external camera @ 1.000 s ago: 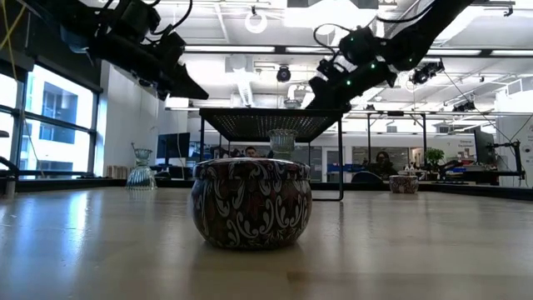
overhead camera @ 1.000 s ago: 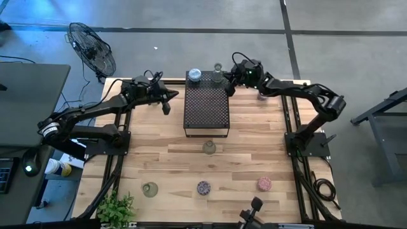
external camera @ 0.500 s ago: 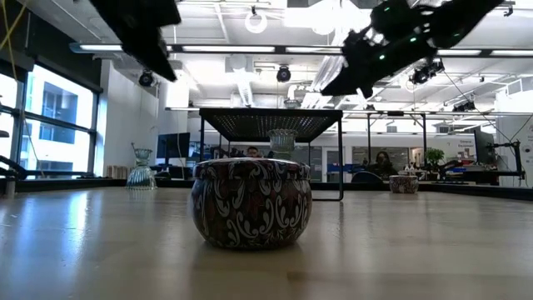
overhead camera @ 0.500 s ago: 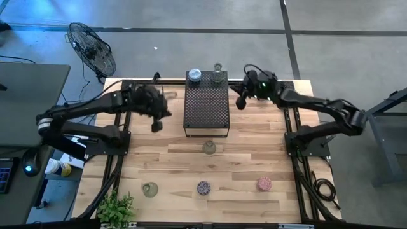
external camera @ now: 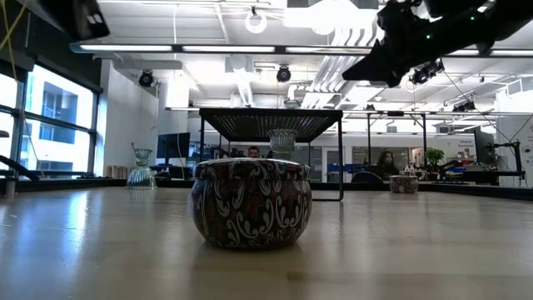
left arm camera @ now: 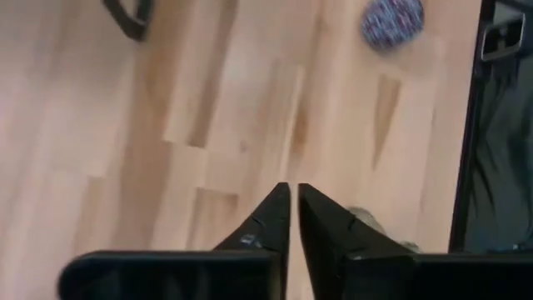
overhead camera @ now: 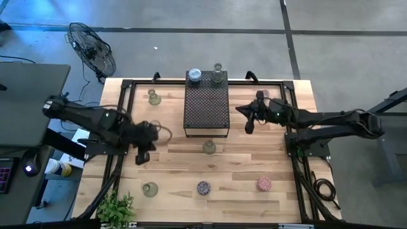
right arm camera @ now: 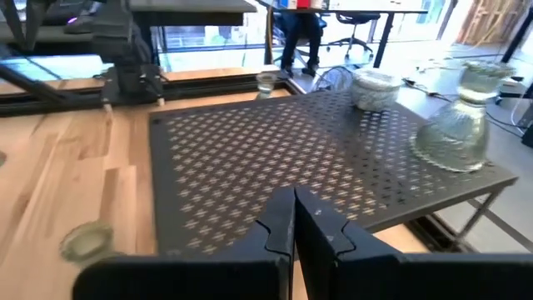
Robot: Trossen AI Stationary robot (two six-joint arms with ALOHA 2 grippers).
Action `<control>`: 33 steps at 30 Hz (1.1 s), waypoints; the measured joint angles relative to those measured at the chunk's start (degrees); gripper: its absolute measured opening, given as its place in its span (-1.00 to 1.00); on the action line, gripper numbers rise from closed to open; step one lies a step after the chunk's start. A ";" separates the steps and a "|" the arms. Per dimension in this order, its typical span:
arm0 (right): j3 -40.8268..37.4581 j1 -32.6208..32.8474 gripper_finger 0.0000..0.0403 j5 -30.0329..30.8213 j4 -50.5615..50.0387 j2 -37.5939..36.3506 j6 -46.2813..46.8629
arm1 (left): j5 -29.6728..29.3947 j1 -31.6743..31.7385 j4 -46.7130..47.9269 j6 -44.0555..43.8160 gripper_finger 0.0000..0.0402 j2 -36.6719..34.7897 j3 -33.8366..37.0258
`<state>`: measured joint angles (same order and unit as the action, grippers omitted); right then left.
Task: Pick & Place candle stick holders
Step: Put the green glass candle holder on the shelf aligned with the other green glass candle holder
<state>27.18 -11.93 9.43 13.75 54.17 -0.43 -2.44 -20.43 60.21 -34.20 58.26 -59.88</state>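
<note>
The black perforated stand stands at the table's far middle. A pale blue cup and a clear cup rest on its far end; both show in the right wrist view, blue and clear. Clear cups stand on the table at the far left and just in front of the stand. A greenish cup, a purple patterned cup and a pink cup stand along the near edge. My left gripper is shut and empty, left of the stand. My right gripper is shut and empty, right of the stand.
Black rails run along the table's left and right sides under the arms. A potted plant sits at the near left corner. Bare wood lies between the stand and the near row of cups.
My left gripper has gone from beside the stand's far left corner toward the table's near edge and a little left. My right gripper has drawn back from the stand's far right end toward the near edge and a little right. The cups have stayed where they were.
</note>
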 joint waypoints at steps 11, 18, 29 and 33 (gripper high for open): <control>-1.49 6.19 -1.00 6.75 1.04 0.20 0.01 | -7.45 -20.91 -0.43 -14.03 0.00 10.55 0.00; -1.49 6.37 -1.00 6.74 0.99 0.20 0.01 | -5.66 -28.53 -4.82 -14.83 0.47 17.52 0.00; -1.49 6.37 -1.00 6.75 0.97 0.20 0.01 | -5.64 -30.26 -8.52 -14.35 0.57 22.64 0.02; -1.49 6.37 -1.00 6.74 0.97 0.20 -0.29 | -5.00 -30.26 -7.99 -13.96 0.57 24.06 0.02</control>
<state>25.69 -5.56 16.17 14.72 54.37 -0.72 -7.44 -50.70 52.22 -48.16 82.33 -59.86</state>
